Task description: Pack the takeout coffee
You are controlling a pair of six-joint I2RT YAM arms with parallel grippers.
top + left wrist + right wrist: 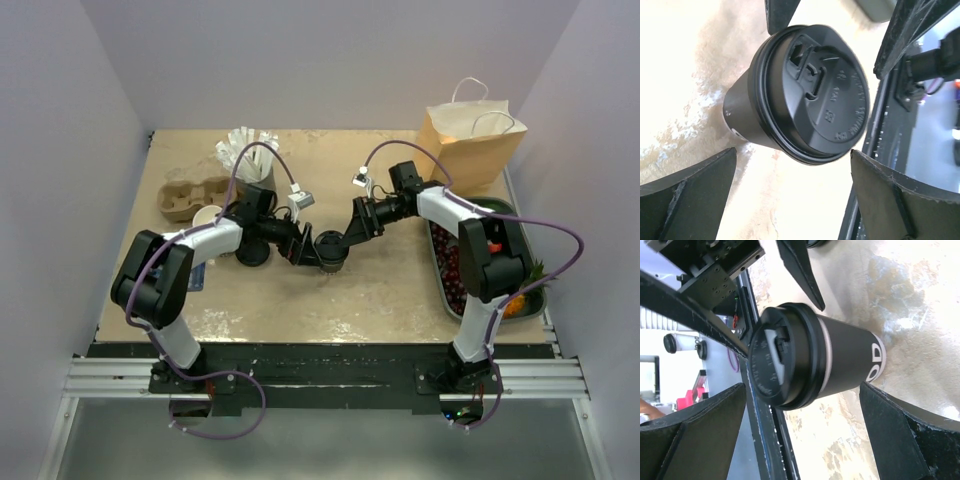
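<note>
Squarely at the middle of the table [390, 290], the coffee cup [331, 247] stands upright with its black lid [825, 95] on. The left gripper [310, 249] and the right gripper [346, 240] flank it from opposite sides, both with jaws spread wide and holding nothing. A paper bag [470, 140] stands at the far right corner.

Left arm [205, 240]: extends rightward toward table [390, 295] centre | left gripper [792, 152]: jaws spread wide, empty | right arm [450, 210]: extends leftward, opposing | right gripper [802, 386]: jaws spread wide, empty
</note>
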